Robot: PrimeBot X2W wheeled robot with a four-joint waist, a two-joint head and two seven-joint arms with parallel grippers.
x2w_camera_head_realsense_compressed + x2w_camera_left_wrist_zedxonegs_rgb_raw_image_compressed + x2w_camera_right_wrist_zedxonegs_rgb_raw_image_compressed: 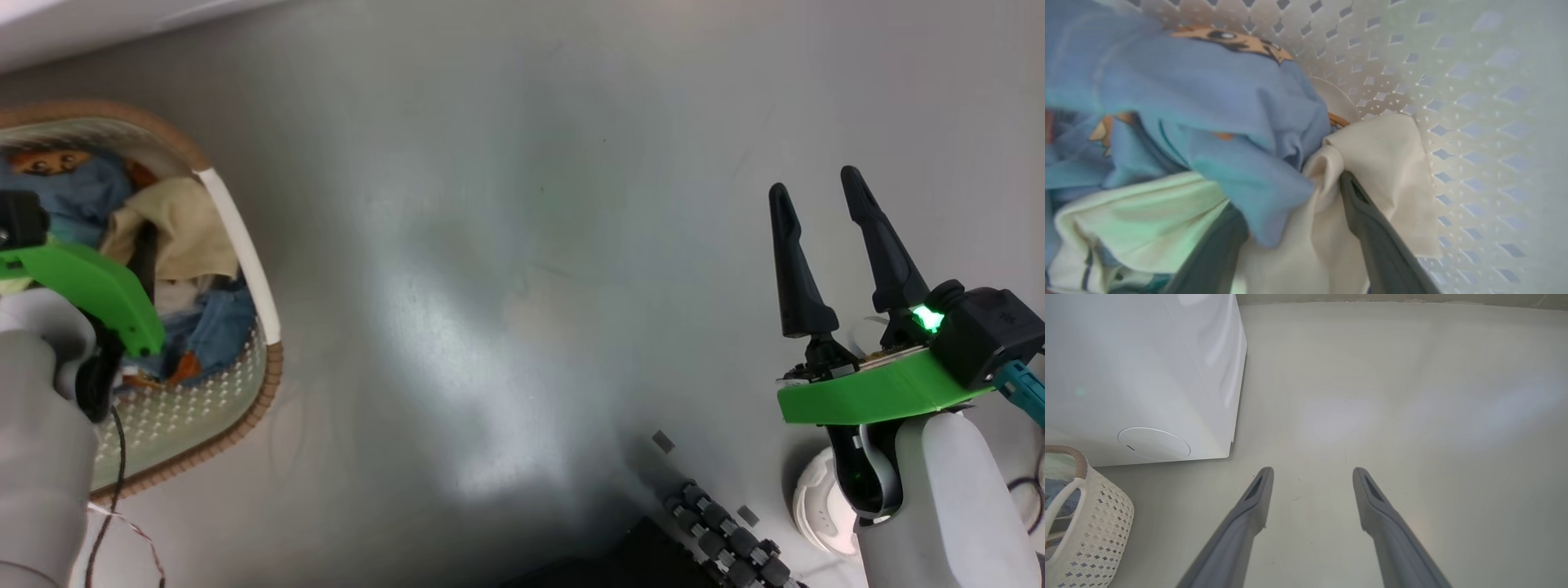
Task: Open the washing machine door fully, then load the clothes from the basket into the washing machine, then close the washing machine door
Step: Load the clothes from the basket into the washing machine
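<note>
The cream-white perforated basket (263, 306) with its brown rim stands on the floor at the left and holds the clothes (77, 196): blue fabric with bear prints and a cream piece (175, 229). My left gripper (137, 249) reaches down into it. In the left wrist view this gripper (1302, 181) is open, its fingers (1376, 228) pushed into the clothes (1188, 102), blue and cream folds lying between them against the basket wall (1457, 102). My right gripper (816, 192) hovers open over bare floor (1310, 473). The white washing machine (1147, 367) stands behind the basket (1098, 526); its door is out of view.
Grey floor stretches to the right of the basket and machine. At the bottom of the head view sit the robot's dark base with rollers (722, 527) and a white round part (816, 498). A thin cable (110, 498) hangs beside my left forearm.
</note>
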